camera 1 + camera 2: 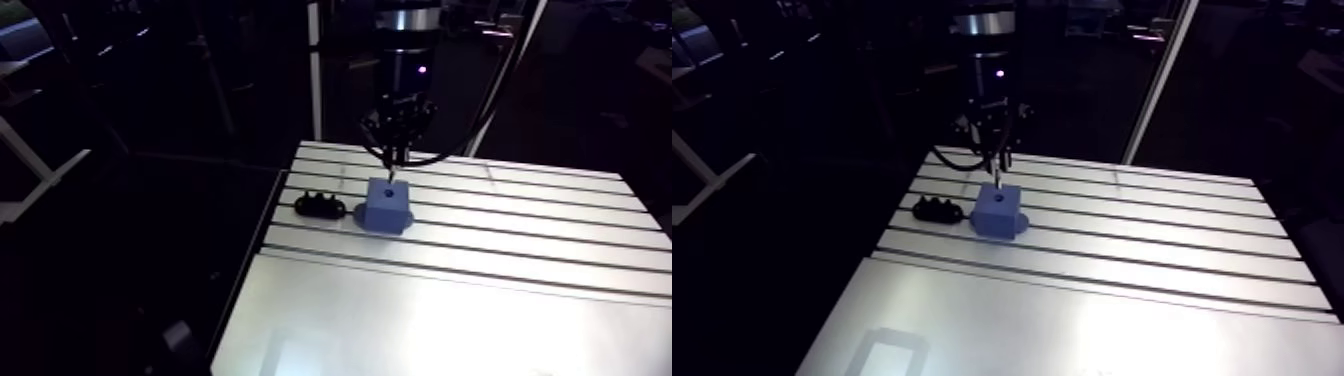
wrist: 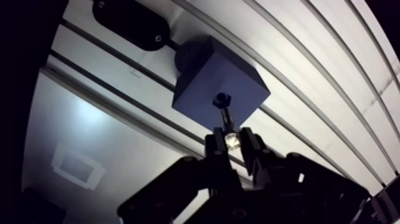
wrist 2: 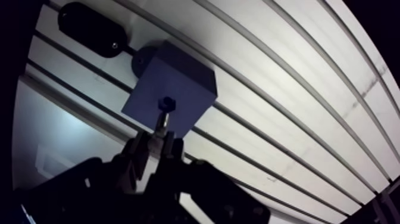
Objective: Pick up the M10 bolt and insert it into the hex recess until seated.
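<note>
A blue block (image 2: 219,86) stands on the slotted aluminium table (image 1: 520,220), with a small dark hex recess (image 2: 221,99) in its top face. My gripper (image 2: 231,143) hangs straight above the block and is shut on the M10 bolt (image 2: 228,124). The bolt's shank points down at the recess, and its lower end is just above the recess mouth. In the arm view the gripper (image 1: 397,152) stands over the block (image 1: 387,205), with the bolt (image 1: 391,172) between them.
A black oblong holder (image 1: 320,206) lies on the table just beside the block, toward the table's edge. The table's slots run crosswise behind the block. A plain bright sheet (image 1: 450,320) covers the near part of the table.
</note>
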`<state>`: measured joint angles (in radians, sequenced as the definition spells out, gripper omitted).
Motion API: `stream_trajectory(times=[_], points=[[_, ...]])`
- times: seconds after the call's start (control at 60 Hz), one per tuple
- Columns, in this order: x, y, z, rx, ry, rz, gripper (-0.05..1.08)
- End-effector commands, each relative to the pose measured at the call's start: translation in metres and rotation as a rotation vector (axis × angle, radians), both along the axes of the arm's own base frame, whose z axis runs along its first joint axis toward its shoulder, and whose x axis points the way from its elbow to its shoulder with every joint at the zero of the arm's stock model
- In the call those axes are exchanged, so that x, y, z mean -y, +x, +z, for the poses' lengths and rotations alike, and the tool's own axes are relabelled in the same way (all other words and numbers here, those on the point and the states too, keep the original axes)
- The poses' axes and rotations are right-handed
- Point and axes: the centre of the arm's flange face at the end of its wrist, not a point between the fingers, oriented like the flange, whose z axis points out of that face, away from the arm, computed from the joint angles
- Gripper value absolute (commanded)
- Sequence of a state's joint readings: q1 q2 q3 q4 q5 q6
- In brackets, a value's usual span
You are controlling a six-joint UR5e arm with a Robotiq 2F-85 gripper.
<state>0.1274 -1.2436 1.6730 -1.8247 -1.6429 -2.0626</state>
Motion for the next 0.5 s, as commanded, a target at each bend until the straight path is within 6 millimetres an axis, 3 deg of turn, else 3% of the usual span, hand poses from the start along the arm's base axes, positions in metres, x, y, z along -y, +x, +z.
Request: stream_trajectory(times=[0.017, 0.5], points=[[-0.0002, 0.0008, -0.0029, 0.005, 0.001, 0.000, 1.08], [0.0003, 0.0006, -0.0080, -0.001, -0.004, 0.001, 1.08]])
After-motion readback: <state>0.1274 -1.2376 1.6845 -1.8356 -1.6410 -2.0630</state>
